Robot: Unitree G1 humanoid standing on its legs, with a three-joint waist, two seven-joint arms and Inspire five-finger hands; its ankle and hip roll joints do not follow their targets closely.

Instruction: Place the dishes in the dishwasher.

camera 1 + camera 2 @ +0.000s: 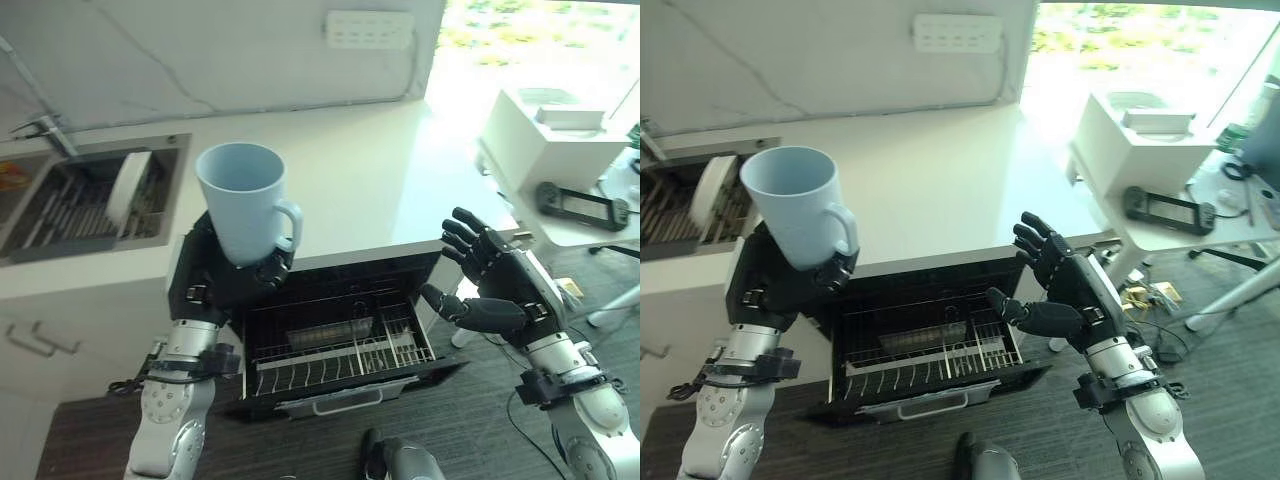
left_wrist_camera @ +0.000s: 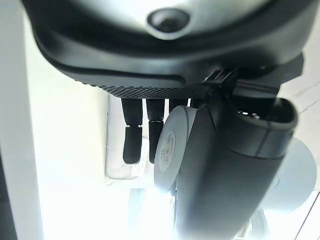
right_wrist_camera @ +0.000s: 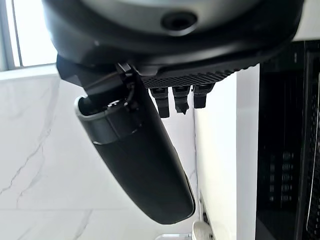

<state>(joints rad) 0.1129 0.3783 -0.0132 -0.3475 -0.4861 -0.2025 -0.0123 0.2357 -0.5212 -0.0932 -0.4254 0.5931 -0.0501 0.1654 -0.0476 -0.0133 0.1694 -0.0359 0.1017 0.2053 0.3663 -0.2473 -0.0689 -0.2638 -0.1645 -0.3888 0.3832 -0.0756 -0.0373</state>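
We've got the left hand [image 1: 228,272] wrapped around the lower body of the pale blue mug [image 1: 243,200], held upright with the mouth up and the handle pointing toward the right hand. The mug hangs in the air above the front edge of the counter [image 1: 380,180], over the left side of the open dishwasher [image 1: 345,320]. Holding it low on the body probably keeps the rim free, so we can tip it over before it goes down into the rack [image 1: 340,355], which looks empty. The right hand [image 1: 487,285] is empty, fingers relaxed and spread, beside the dishwasher's right edge, likely just waiting. There's at least one plate [image 1: 128,185] standing in the sink [image 1: 95,200] at the far left, so more dishes remain. The eye views give us the whole layout: mug, rack, sink, both hands. The left wrist view adds the mug's base from below, with the thumb across it and fingers [image 2: 131,145] behind, confirming a closed grip. The right wrist view shows the thumb and short fingertips with nothing between them, the dark dishwasher opening alongside.
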